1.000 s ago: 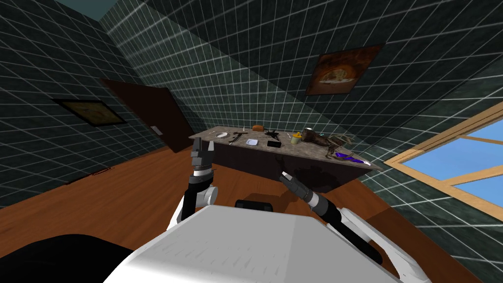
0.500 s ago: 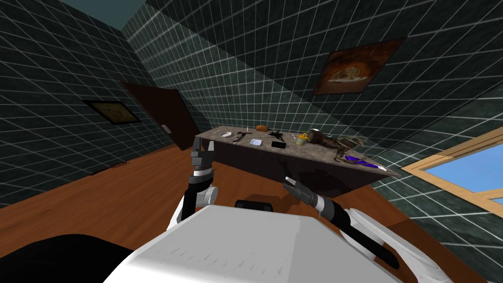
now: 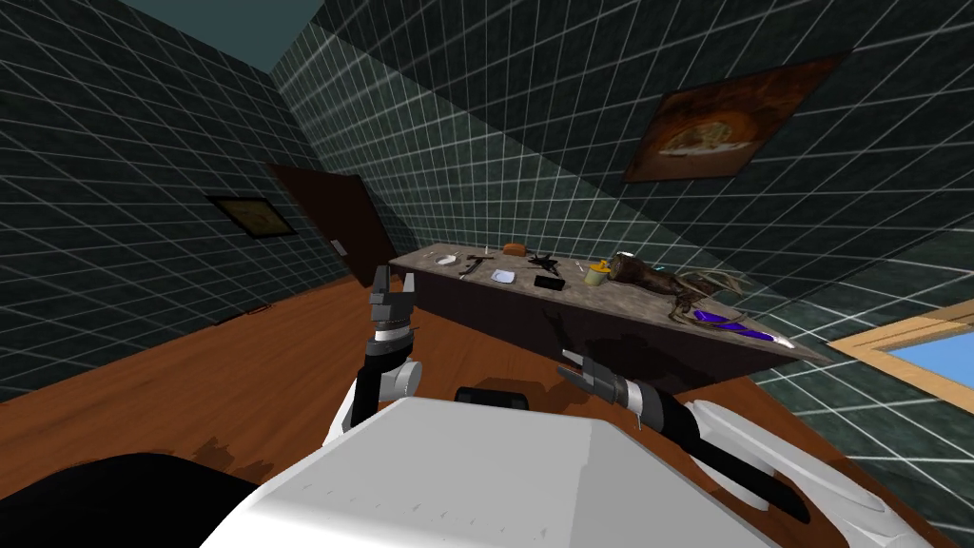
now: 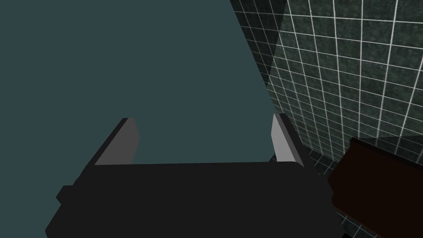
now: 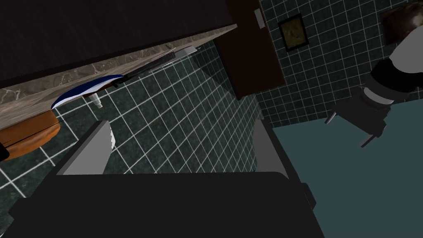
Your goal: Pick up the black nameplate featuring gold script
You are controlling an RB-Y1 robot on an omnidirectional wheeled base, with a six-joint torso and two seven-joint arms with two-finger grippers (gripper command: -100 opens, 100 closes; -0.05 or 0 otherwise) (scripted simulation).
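While well short of the tabletop (image 3: pixel 623 303), facing the black nameplate (image 3: pixel 549 283) for the approach.

Lies flat close to the tabletop's near edge, about mid-length, between a white dish (image 3: pixel 503 276) on its left and a yellow cup (image 3: pixel 595 275) on its right, with script too small to read. Left end effector (image 3: pixel 394 278) raised upright at near left, right end effector (image 3: pixel 567 364) low and aimed at the tabletop's dark front, both with fingers apart and holding nothing. Judged as the approach step; calls next for rolling over the open wood floor (image 3: pixel 238 371) up to that near edge, then reaching down past it. With clutter just beyond the nameplate, best entered from the near side.
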